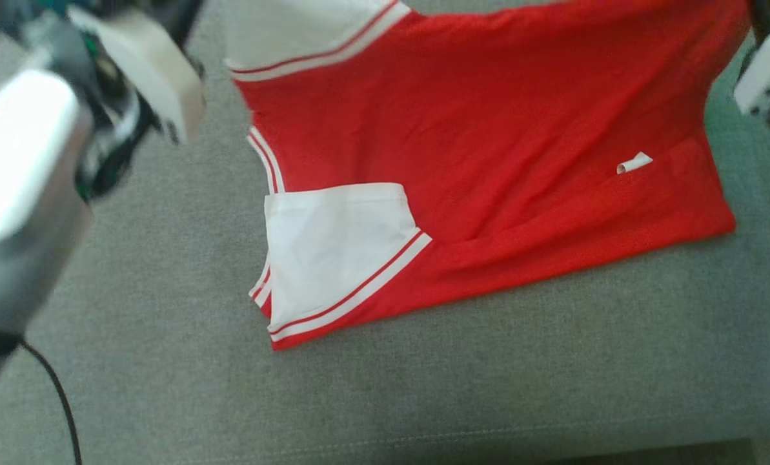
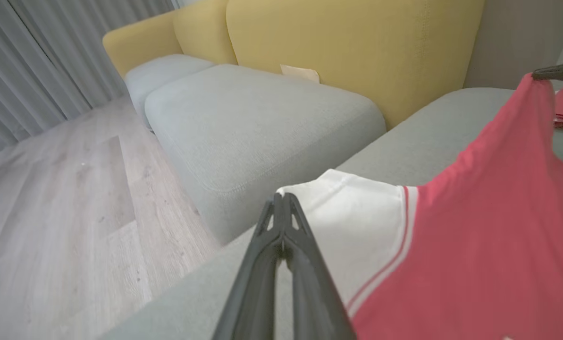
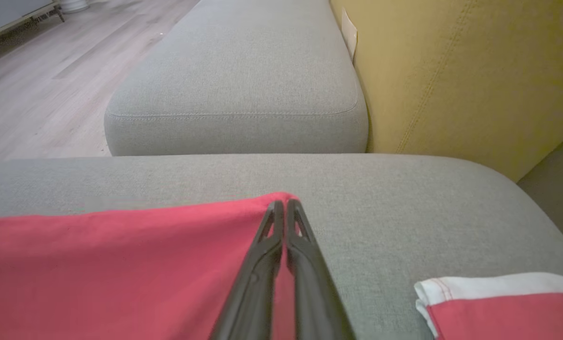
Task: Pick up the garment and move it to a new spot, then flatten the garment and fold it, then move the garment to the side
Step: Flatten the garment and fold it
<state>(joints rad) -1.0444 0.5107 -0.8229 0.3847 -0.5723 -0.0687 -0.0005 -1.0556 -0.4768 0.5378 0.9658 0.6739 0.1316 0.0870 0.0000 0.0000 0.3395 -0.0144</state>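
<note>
Garment, red with white sleeves, is stretched between my two grippers, its lower part lying on the grey seat cushion beneath them. My left gripper is pinched tight on the white sleeve edge, and my right gripper is clamped on a red corner. Beyond both fingertips I see a second grey cushion, the yellow backrest and wood floor. Right of the right gripper lies a red-and-white fold; I can't tell if it's the same piece. Both forearms are blurred in the head view.

Grey seat cushions front a mustard-yellow sofa back, beside pale wood flooring and grey curtains.
</note>
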